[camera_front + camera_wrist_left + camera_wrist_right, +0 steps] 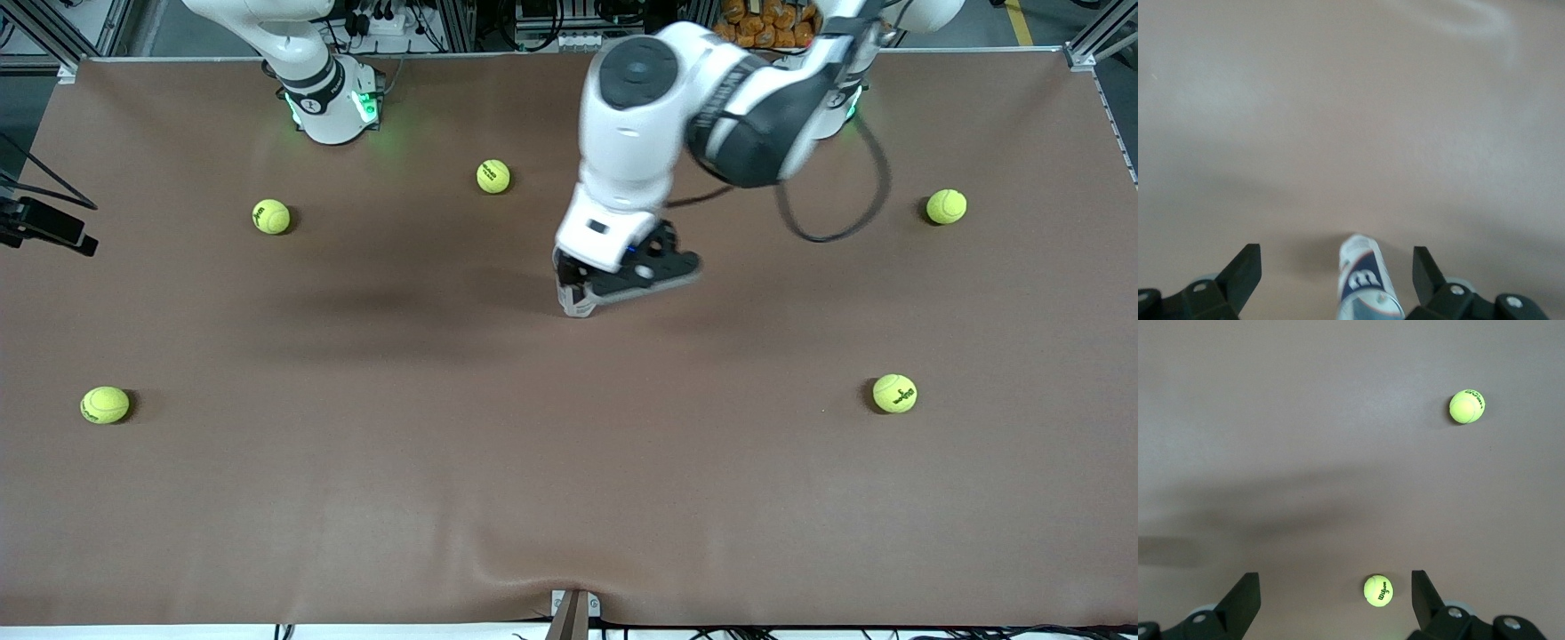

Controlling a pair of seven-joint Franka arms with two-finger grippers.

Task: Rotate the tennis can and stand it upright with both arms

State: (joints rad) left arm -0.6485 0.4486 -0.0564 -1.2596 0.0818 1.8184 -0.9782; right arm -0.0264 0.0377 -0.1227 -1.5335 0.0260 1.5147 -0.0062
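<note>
The tennis can, white and navy with a clear end toward the camera, stands on end on the brown table between the fingers of my left gripper. That gripper is open, and neither finger touches the can. In the front view the left gripper hangs high over the table's middle, and only a pale bit of the tennis can shows beneath it. My right gripper is open and empty, high above the table. It shows cut off at the left edge in the front view, where the right arm's base also appears.
Several yellow-green tennis balls lie scattered on the table: one near the bases, one and one toward the right arm's end, and one and one toward the left arm's end. A ball lies below the right gripper.
</note>
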